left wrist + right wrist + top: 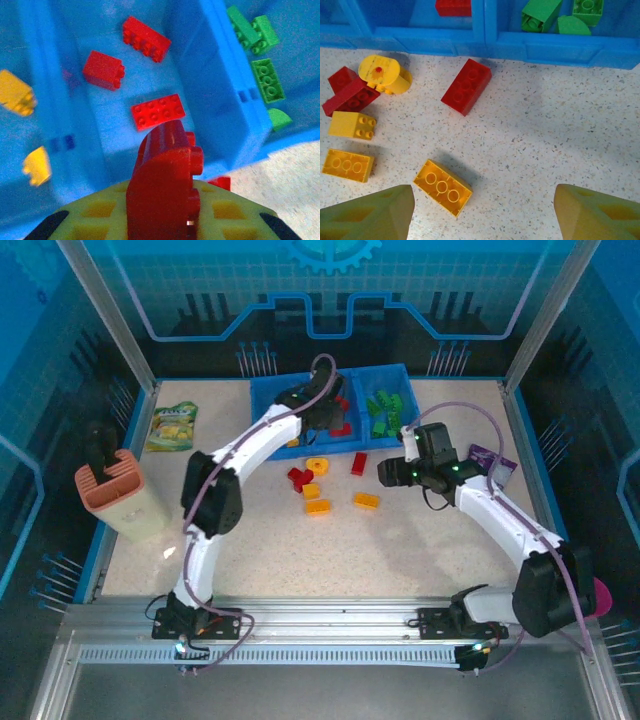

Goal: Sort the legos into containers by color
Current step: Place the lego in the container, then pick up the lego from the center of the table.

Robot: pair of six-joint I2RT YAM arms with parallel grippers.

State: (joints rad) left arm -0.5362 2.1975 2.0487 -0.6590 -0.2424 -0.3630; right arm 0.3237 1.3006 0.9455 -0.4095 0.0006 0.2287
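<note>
1. Sorted so far: the blue tray (262, 390) at the table's far edge holds yellow legos (17, 92) in its left compartment, red in the middle and green in the right.
2. The left gripper (162, 220) pinches a red brick (165, 170) above the middle compartment.
3. Still to sort: the right gripper (482, 215), spread and empty, hovers over loose bricks mid-table. They are three yellow bricks (442, 187), a yellow ring (385, 74) and a few red ones (466, 86).

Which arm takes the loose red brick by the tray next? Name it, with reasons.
Probably right. The right gripper hangs open near that red brick; the left gripper is shut on a curved red lego over the tray.
</note>
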